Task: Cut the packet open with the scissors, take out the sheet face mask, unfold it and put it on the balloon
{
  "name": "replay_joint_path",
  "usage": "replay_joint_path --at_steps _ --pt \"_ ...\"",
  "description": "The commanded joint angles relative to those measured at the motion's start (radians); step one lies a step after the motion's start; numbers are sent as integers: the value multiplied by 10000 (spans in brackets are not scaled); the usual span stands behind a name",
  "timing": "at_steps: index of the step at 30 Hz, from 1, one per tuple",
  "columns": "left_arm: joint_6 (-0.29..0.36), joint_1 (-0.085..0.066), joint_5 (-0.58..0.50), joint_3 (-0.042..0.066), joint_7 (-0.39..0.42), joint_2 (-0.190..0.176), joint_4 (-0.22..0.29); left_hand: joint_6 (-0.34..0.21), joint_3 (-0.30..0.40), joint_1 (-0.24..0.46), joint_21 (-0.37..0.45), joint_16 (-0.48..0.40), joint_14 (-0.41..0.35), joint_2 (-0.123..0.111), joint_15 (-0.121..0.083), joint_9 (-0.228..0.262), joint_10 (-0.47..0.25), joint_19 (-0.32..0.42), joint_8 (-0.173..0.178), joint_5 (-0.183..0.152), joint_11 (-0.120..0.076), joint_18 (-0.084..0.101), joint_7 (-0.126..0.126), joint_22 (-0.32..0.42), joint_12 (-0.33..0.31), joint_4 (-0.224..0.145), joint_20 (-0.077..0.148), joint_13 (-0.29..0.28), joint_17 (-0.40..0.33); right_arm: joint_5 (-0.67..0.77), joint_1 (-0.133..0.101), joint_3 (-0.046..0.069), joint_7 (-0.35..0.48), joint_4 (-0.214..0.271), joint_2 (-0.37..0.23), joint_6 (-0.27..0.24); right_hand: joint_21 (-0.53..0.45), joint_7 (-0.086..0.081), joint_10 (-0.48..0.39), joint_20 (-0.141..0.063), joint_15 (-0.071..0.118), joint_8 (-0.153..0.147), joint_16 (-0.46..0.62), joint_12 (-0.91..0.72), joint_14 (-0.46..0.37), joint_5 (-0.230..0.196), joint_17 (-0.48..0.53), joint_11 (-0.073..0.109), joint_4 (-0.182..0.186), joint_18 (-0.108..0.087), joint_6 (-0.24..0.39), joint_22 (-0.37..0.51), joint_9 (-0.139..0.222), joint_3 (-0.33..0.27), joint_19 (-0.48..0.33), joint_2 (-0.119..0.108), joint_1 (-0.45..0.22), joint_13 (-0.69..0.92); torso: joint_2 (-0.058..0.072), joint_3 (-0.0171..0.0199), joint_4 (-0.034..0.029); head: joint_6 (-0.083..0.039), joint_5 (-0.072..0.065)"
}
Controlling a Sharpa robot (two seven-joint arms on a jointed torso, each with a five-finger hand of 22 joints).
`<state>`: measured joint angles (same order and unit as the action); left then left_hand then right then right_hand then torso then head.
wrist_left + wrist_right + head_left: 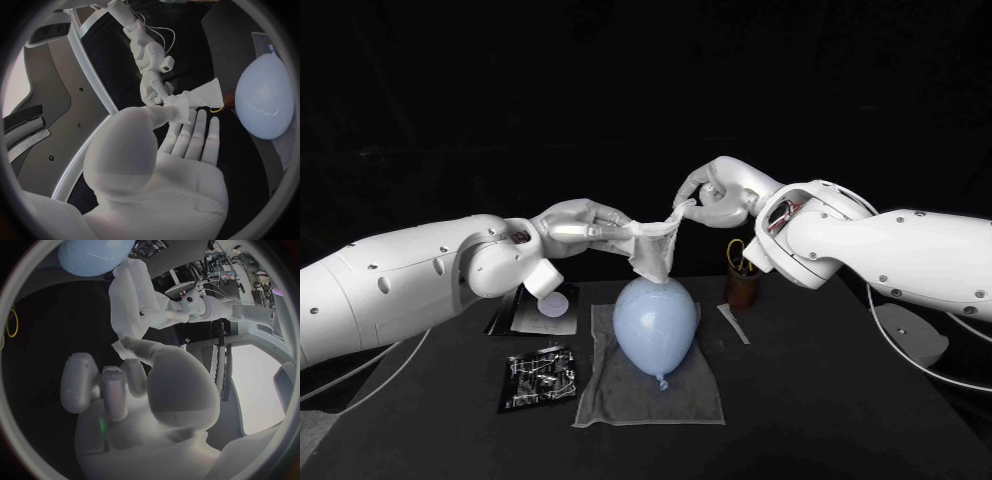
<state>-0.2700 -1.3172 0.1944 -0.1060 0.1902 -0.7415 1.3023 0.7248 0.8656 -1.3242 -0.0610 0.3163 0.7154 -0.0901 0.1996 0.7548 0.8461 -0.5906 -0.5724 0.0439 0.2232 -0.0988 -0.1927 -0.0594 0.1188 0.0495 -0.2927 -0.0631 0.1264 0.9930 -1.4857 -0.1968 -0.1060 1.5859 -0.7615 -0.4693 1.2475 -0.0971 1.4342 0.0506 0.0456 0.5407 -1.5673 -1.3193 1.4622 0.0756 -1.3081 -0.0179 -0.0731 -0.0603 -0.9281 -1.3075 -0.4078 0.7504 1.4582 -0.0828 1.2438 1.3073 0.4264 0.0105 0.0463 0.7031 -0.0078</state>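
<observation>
Mask (651, 248), already out of the packet (538, 378), hangs part-unfolded just above the balloon (655, 320), its top corners pinched by left hand (581, 225) and right hand (711, 195); spreading and laying on remain.

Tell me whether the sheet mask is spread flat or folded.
Partly unfolded: the mask hangs between the left hand and right hand above the balloon, its lower part crumpled.

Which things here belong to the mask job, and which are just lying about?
Job: sheet mask, held between left hand and right hand; balloon; black packet.
Lying about: grey cloth under the balloon; brown cup; pale strip beside the cloth; dark tray.
</observation>
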Motion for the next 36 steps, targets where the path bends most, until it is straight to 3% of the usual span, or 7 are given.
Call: replay_joint_path --at_steps 1,8,13,14,26,30,36 --pt "-681 288 -1617 32 552 94 -155 -255 79 158 43 -100 203 17 -37 -62 90 -169 -64 46 -13 -28 -659 29 -75 -14 14 -2 -10 -572 -52 29 433 0 64 566 -23 7 18 17 47 3 -35 22 1086 81 -2627 38 6 -40 -99 -1651 -20 -81 244 -4 92 91 7 -8 6 -8 3" --pt "-902 943 -2839 121 649 341 -570 -1501 -47 657 -53 -239 619 -104 -93 -424 275 -1067 181 55 -17 -251 -691 -6 -221 102 19 -4 -39 -797 -175 98 444 -241 360 725 -5 14 24 13 52 2 -35 19 1086 160 -2627 44 -6 -36 -126 -1658 -31 -92 254 6 116 106 -1 -4 -4 -36 -51" --pt "-1250 1223 -3218 179 650 477 -769 -2329 -292 1284 -13 -429 691 -330 -62 -1025 299 -1281 648 48 33 -338 -748 3 -392 487 12 -3 -87 -888 -332 164 395 -455 595 712 16 20 36 9 58 3 -35 4 1086 211 -2627 50 -19 -32 -148 -1665 -38 -97 264 8 132 128 -9 -15 -7 -46 -53" --pt "-1340 1272 -3288 193 665 509 -804 -2423 -724 1718 15 -539 647 -517 -22 -1210 248 -1241 692 52 85 -342 -821 13 -474 821 8 -3 -118 -919 -379 179 362 -511 665 706 16 20 36 9 58 3 -35 4 1086 211 -2627 50 -19 -32 -148 -1665 -38 -97 264 8 132 128 -14 -20 -10 -55 -35" --pt "-1775 1404 -3551 232 958 604 -899 -2554 -3249 2600 86 -1116 428 -936 114 -2173 82 -380 656 41 190 -88 -472 65 -515 1909 0 -17 -233 -670 -502 228 -531 -832 1153 548 91 44 84 -22 88 -43 -35 -13 1086 658 -2627 76 -60 -17 -233 -1694 -66 -122 318 -16 139 191 -12 -13 -14 -145 29" --pt "-1699 1430 -3574 265 1150 620 -886 -2294 -4234 2779 73 -1234 464 -1039 -3 -2522 195 -390 653 43 -69 -25 -417 56 -481 2362 9 -27 -220 -506 -510 231 -991 -1033 1335 569 132 51 98 -29 94 -54 -35 -20 1086 754 -2627 83 -67 -9 -254 -1708 -72 -124 335 -26 135 209 4 -17 -11 -167 38" --pt "-1203 1450 -3514 300 1423 711 -849 -1907 -5243 1834 47 -1360 608 -935 -114 -3079 397 -697 750 39 -281 -98 -286 33 -493 2242 12 -22 -160 -393 -513 232 -1362 -1151 1502 768 134 53 104 -31 96 -56 -35 -26 1086 783 -2627 85 -69 -9 -263 -1710 -75 -124 338 -28 133 217 5 -12 -14 -160 55"
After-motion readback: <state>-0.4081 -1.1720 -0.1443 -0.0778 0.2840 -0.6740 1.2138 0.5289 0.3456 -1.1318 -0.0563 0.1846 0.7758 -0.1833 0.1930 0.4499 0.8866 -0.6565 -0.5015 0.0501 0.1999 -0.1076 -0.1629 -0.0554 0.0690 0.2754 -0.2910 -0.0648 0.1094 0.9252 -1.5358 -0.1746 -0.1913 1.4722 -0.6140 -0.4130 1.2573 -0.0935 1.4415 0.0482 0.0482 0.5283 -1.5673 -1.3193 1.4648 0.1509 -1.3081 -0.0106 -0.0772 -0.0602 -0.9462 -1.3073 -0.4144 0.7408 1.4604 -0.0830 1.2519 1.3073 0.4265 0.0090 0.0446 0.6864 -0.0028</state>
